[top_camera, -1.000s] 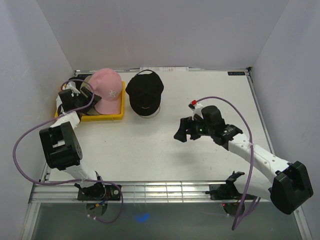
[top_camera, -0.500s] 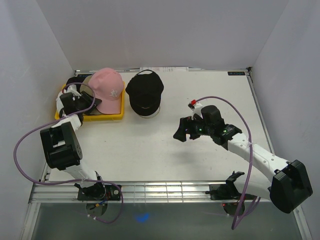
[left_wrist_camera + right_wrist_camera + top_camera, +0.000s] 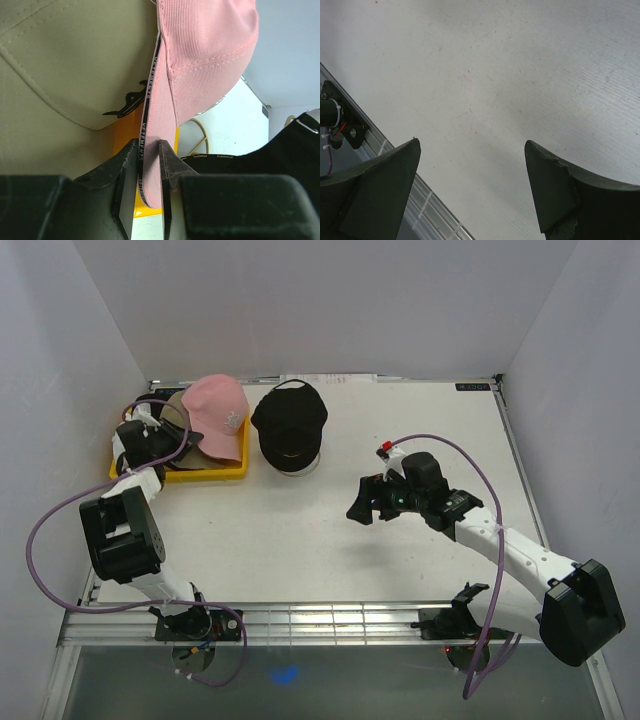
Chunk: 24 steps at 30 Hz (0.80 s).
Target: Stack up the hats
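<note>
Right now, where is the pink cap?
In the top view, the pink cap is far left over the yellow tray, beside the black cap, its brim pinched in the left gripper.

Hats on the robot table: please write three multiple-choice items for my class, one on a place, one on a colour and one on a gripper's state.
1. Where is the black hat relative to the yellow tray?
A inside it
B beside it, outside
C under it

2. Which hat does the left gripper pinch?
A the pink hat
B a white hat
C the black hat

3. The right gripper is:
A shut on a hat
B open and empty
C shut on nothing

Key:
1 B: the top view shows it just past the tray's right rim.
2 A: pink fabric runs between the fingers in the left wrist view.
3 B: its fingers stand wide apart over bare table.
</note>
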Tool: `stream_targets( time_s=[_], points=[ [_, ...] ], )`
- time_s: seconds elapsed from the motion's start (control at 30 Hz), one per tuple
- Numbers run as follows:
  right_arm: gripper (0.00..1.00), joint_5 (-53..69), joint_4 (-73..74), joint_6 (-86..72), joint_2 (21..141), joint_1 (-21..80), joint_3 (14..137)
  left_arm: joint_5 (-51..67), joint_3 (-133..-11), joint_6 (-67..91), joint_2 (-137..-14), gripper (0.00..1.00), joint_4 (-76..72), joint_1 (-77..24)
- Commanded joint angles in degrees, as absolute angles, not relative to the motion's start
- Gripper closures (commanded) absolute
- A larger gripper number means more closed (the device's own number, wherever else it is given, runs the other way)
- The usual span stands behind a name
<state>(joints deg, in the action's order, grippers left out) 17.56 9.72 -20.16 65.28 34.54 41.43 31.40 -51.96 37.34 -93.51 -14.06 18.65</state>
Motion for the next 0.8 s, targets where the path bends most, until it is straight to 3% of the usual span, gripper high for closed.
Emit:
stream_targets(
  time_s=[0.0, 0.77],
  points=[
    [0.10, 18.2, 7.8, -20.0, 64.9, 34.5, 41.4, 32.8, -55.0, 38.8, -91.0, 0.98, -14.8, 19.1],
    [0.10, 17.5, 9.7, -19.2, 65.3, 34.5, 42.7, 38.2, -58.2, 54.3, -88.3, 1.00, -24.0, 19.6]
  ],
)
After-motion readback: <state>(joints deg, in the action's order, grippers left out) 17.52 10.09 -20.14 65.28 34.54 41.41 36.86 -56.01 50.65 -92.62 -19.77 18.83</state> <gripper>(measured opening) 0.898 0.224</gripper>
